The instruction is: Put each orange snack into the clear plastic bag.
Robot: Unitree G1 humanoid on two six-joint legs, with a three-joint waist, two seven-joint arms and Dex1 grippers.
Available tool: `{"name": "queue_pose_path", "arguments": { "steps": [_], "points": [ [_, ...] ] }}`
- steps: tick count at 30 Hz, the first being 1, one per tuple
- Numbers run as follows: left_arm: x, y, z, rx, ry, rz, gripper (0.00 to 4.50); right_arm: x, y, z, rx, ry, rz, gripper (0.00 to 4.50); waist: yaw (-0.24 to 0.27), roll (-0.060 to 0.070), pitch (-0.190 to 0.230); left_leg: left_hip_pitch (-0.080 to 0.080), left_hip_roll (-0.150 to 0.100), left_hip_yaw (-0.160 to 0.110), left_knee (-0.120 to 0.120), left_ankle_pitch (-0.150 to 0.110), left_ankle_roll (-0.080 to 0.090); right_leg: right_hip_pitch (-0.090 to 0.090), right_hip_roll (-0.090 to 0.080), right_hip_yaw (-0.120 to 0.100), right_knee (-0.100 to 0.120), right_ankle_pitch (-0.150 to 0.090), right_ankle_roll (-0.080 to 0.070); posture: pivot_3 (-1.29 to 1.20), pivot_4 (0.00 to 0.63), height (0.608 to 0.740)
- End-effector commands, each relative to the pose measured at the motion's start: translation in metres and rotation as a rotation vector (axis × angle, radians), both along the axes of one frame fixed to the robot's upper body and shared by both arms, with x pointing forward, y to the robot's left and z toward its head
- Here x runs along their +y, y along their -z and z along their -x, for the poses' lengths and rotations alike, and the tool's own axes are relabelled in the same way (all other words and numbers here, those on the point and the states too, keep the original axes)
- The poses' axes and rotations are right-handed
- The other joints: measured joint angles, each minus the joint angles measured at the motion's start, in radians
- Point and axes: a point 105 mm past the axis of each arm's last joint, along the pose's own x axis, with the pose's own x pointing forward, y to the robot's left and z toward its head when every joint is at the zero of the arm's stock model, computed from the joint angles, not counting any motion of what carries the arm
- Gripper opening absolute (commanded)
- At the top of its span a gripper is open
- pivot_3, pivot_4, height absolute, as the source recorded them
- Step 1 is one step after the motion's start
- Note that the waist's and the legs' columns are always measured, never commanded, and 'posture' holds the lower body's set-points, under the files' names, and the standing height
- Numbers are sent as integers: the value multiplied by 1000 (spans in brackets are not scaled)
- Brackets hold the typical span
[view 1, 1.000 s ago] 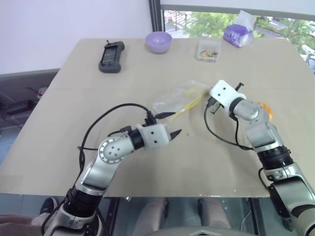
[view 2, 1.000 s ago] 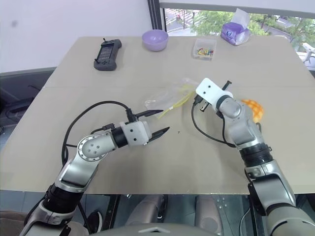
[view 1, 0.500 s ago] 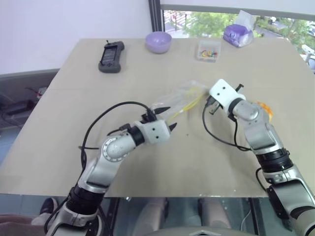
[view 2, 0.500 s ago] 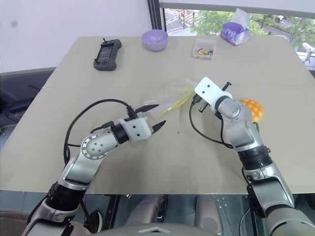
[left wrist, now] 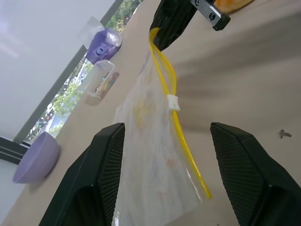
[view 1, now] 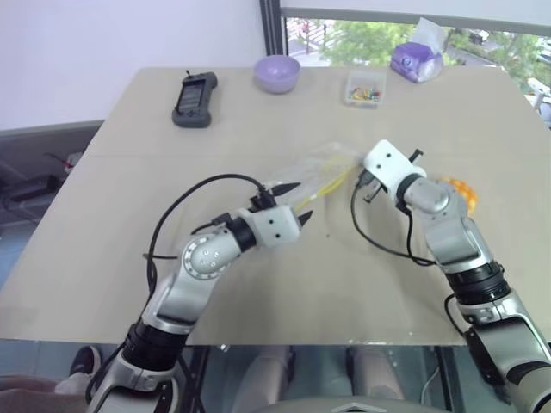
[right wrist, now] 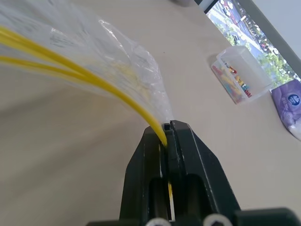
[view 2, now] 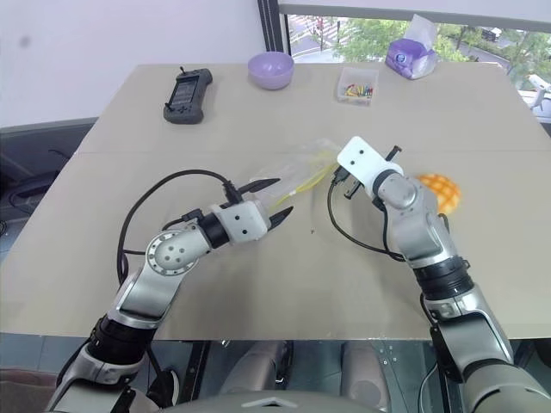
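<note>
clear plastic bag (view 1: pixel 316 175): mid-table (view 1: pixel 129 215), one end of its yellow zip strip (left wrist: pixel 173 123) clamped in the right gripper (right wrist: pixel 167 128). left gripper (view 1: pixel 298 203): jaws wide apart at the bag's other end. orange snack (view 2: pixel 438 188): on the table beside the right arm.

A broad beige table (view 1: pixel 129 258) fills the middle of the room, its top plain and matte under even daylight. Behind its far edge a window (view 1: pixel 482 39) looks out on green trees, framed on one side by a dark upright post (view 1: pixel 272 30). Beside that post, a pale lilac-white wall (view 1: pixel 103 52) runs back from the table. Past the table's near edge, glimpses of a grey floor (view 1: pixel 17 249), and dark cables lie in the shadow alongside.
</note>
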Motion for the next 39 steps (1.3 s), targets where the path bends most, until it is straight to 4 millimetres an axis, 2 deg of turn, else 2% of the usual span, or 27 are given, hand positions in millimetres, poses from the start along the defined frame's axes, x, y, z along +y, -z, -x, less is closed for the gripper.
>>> {"name": "queue_pose_path", "arguments": {
  "steps": [1,2,3,4,9,21,24,26,27,29,31,33,36,39],
  "points": [
    [-1,-9,1,-40,5,7,3072,8,-14,4,-51,-32,-7,0,0,0,0,0,0,0,0,0,0,0,0,0,0,0,0,0,150,740],
    [-1,-8,1,-38,4,7,3072,8,-14,4,-51,-32,-7,0,0,0,0,0,0,0,0,0,0,0,0,0,0,0,0,0,150,740],
    [-1,-7,1,-36,2,6,2550,8,-14,4,-52,-33,-7,0,0,0,0,0,0,0,0,0,0,0,0,0,0,0,0,0,150,740],
    [-1,-7,1,-33,1,5,2313,8,-14,4,-52,-34,-7,0,0,0,0,0,0,0,0,0,0,0,0,0,0,0,0,0,150,740],
    [1,0,2,-13,-6,-10,33,9,-15,5,-53,-38,-10,0,0,0,0,0,0,0,0,0,0,0,0,0,0,0,0,0,150,740],
    [8,-1,-3,-27,-36,-28,33,12,-18,9,-45,-83,-23,0,0,0,0,0,0,0,0,0,0,0,0,0,0,0,0,0,150,740],
    [9,-4,-5,-37,-47,-18,0,15,-18,14,-18,-135,-35,971,0,0,0,0,0,0,0,0,0,0,0,0,0,0,0,0,150,740],
    [8,-4,-6,-36,-46,-16,0,16,-19,16,-18,-155,-27,1895,1,0,0,0,0,0,0,0,0,0,0,0,0,0,0,0,150,740],
    [8,-4,-6,-36,-46,-16,0,16,-19,17,-17,-165,-17,2524,1,0,0,0,0,0,0,0,0,0,0,0,0,0,0,0,150,740],
    [8,-3,-7,-34,-47,-13,0,13,-14,25,36,-223,35,3396,1,0,0,0,0,0,0,0,0,0,0,0,0,0,0,0,150,740],
    [8,-4,-8,-34,-50,-11,0,4,-12,34,85,-260,65,3396,6,0,0,-1,0,-1,0,0,0,0,0,-1,-1,0,0,0,150,740],
    [9,-4,-9,-34,-53,-6,0,-5,-18,40,97,-279,64,3396,5,0,0,-1,-1,-1,0,0,0,0,-1,-1,-1,0,0,0,150,740],
    [9,-4,-11,-31,-55,3,0,-13,-36,44,112,-288,-18,3396,1,0,0,-1,-1,-1,0,0,0,0,-1,-1,-1,0,0,0,150,740],
    [8,-4,-12,-25,-51,10,0,-13,-54,48,115,-303,-135,3396,1,0,0,-1,0,-1,0,0,0,0,0,-1,-1,0,0,0,150,740]
  ]
}}
